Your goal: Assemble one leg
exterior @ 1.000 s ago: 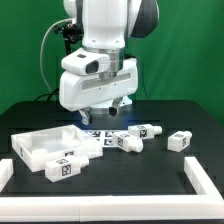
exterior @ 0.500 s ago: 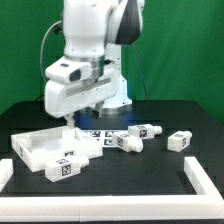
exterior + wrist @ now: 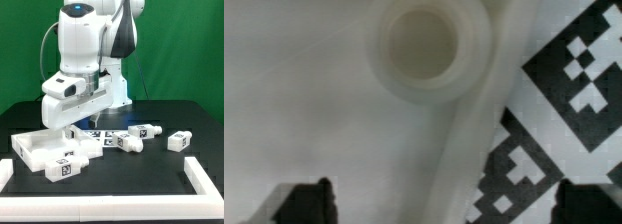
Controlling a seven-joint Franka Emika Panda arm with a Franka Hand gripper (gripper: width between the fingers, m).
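The fingers (image 3: 304, 203) are seen spread wide with nothing held between them, over a white surface with a round hole (image 3: 420, 45) and a tag sticker (image 3: 580, 80). In the exterior view the gripper (image 3: 74, 130) is held low over the large white panel (image 3: 35, 150). One leg (image 3: 62, 168) is seen on the table (image 3: 150, 175) just beside the panel's near edge, untouched, and three other legs (image 3: 125, 141) are scattered toward the exterior view's right.

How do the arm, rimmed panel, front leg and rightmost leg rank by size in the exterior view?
arm
rimmed panel
front leg and rightmost leg: alike; front one nearer camera, unranked
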